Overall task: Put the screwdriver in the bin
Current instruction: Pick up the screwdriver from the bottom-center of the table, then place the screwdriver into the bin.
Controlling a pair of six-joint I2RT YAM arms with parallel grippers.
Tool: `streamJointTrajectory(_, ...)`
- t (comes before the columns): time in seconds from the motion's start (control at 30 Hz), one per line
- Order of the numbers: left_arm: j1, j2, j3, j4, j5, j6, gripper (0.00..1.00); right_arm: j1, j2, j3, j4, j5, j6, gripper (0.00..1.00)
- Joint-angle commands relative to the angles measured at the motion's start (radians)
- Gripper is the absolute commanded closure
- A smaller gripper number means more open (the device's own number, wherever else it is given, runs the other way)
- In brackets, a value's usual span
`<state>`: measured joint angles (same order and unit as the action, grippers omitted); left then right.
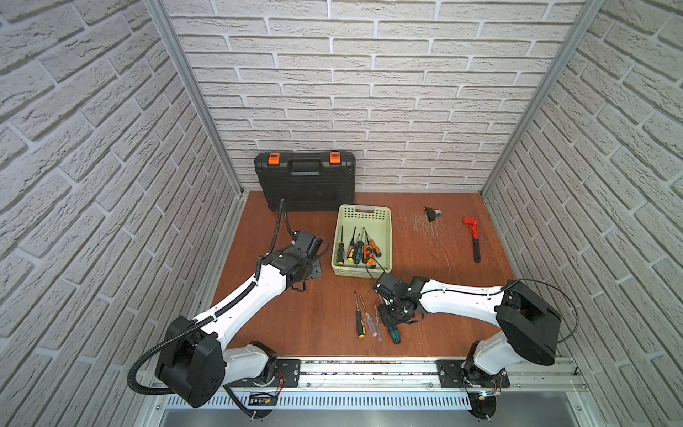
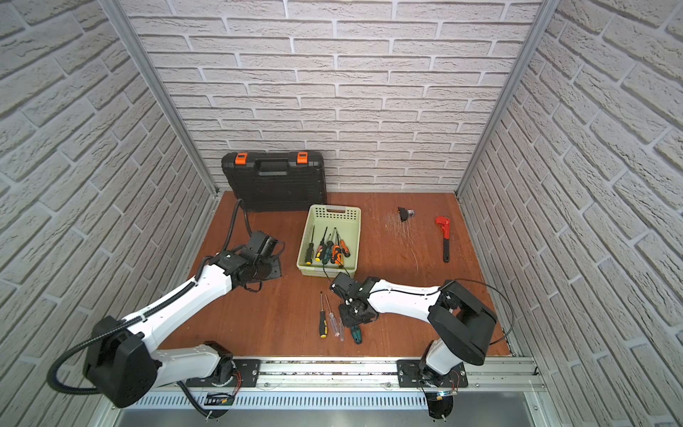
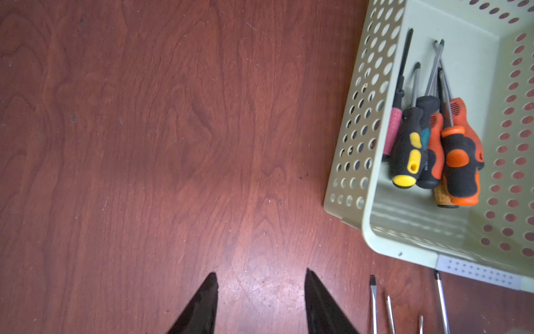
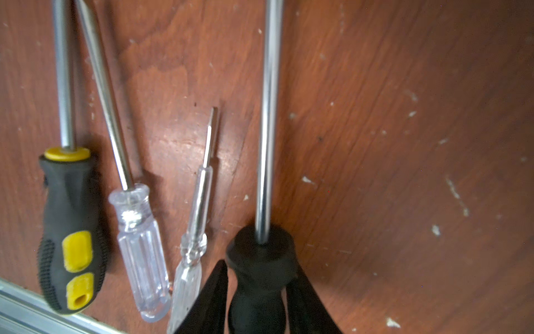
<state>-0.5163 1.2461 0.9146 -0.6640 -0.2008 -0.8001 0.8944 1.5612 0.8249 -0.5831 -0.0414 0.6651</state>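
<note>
The screwdriver [image 4: 261, 277] has a black and teal handle [image 1: 394, 334] and a long steel shaft [image 4: 267, 115]. It lies on the brown table near the front, seen in both top views. My right gripper [image 4: 258, 266] is down over it, one finger pressed on each side of the handle. The bin [image 1: 364, 209], a pale green perforated basket, stands just beyond and holds several screwdrivers [image 1: 358, 251]. My left gripper [image 3: 261, 274] hangs open over bare table beside the bin's wall [image 3: 358, 130], with nothing between its fingers.
Beside the gripped tool lie a yellow-and-black screwdriver [image 4: 72, 245] and two clear-handled ones [image 4: 141, 260] [image 4: 193, 243]. A black toolcase [image 1: 305, 181] leans on the back wall. A red pipe wrench [image 1: 473, 236] and a small black part [image 1: 430, 213] lie at right.
</note>
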Motion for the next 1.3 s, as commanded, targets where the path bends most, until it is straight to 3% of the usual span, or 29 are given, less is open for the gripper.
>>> streamJointTrajectory(0.0,0.012,-0.041,0.03,-0.025,-0.018,0.022,0.51,0.011,0.013,-0.005,0.002,-0.009,-0.003,0.75)
streamJointTrajectory(0.17,0.024,-0.05,0.037,-0.036,-0.025,0.027,0.51,0.011,-0.03,0.006,-0.051,0.011,-0.023,0.94)
streamJointTrajectory(0.4,0.024,-0.037,0.063,-0.034,-0.025,0.04,0.51,0.011,-0.147,0.067,-0.212,0.008,-0.049,0.94)
streamJointTrajectory(0.77,0.023,-0.03,0.102,-0.025,-0.026,0.049,0.51,0.011,-0.255,0.09,-0.439,-0.12,-0.169,0.95)
streamJointTrajectory(0.9,0.024,-0.031,0.097,-0.015,-0.029,0.044,0.51,0.003,-0.278,0.171,-0.446,-0.084,-0.185,0.95)
streamJointTrajectory(1.1,0.024,-0.046,0.123,-0.057,-0.05,0.056,0.52,-0.058,-0.179,0.361,-0.42,-0.135,-0.228,0.95)
streamJointTrajectory(1.27,0.024,-0.084,0.107,-0.063,-0.075,0.058,0.52,-0.193,-0.129,0.449,-0.287,-0.247,-0.199,0.94)
